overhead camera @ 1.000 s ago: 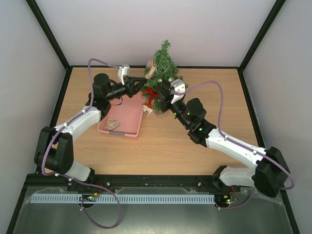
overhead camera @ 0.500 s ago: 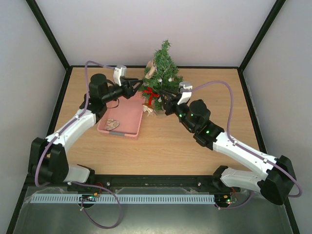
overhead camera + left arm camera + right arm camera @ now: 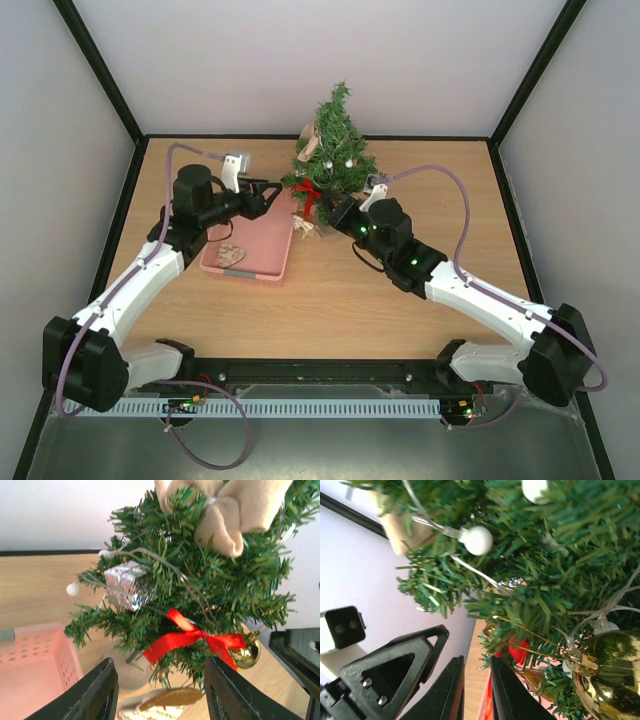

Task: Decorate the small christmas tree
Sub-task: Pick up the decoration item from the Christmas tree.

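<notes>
The small christmas tree (image 3: 335, 140) stands at the back middle of the table on a pale pot (image 3: 124, 666). It carries a red bow (image 3: 192, 637), a silver gift box (image 3: 125, 585), a beige plush figure (image 3: 235, 510), a gold bauble (image 3: 610, 680) and white beads. My left gripper (image 3: 280, 190) hangs just left of the tree's lower branches, open with nothing between its fingers (image 3: 97, 692). From the right, my right gripper (image 3: 335, 210) points at the tree's foot. Its fingers (image 3: 452, 690) stand a narrow gap apart and hold nothing.
A pink basket (image 3: 268, 232) lies left of the tree with a pale ornament (image 3: 232, 255) in it. A brown and white ornament (image 3: 167, 700) lies on the wood by the pot. The wall runs right behind the tree.
My left gripper has opened and drawn back to the left from the branches. My right gripper has slid down and back from the tree, and its jaws have narrowed.
</notes>
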Controlling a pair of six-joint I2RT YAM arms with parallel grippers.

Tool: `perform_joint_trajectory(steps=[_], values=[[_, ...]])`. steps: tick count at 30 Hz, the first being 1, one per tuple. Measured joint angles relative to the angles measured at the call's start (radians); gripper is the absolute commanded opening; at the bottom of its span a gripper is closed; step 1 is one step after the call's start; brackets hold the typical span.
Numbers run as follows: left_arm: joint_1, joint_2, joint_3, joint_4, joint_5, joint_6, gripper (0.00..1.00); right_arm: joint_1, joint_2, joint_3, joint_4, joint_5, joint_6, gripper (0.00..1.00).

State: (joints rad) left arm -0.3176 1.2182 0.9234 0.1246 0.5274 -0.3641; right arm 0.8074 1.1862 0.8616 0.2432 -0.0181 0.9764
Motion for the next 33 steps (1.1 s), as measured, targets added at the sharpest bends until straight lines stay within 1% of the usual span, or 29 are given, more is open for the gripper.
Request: perform_joint_trajectory(steps=[6,13,17,30,33], values=[[0.000,-0.050,-0.026,-0.051,-0.004,0.021,0.50,0.000,0.050,0.000,0.000,0.002,0.109,0.14],[0.000,-0.094,-0.048,-0.076,-0.005,0.046,0.52,0.000,0.074,0.000,0.000,0.032,0.172,0.16],[0.000,-0.106,-0.058,-0.096,-0.005,0.064,0.52,0.000,0.080,0.002,0.000,0.048,0.191,0.20],[0.003,-0.130,-0.059,-0.110,-0.009,0.093,0.52,0.000,0.097,0.015,0.000,0.071,0.214,0.21],[0.003,-0.130,-0.059,-0.110,-0.010,0.093,0.52,0.002,0.107,0.018,0.000,0.073,0.213,0.19]])
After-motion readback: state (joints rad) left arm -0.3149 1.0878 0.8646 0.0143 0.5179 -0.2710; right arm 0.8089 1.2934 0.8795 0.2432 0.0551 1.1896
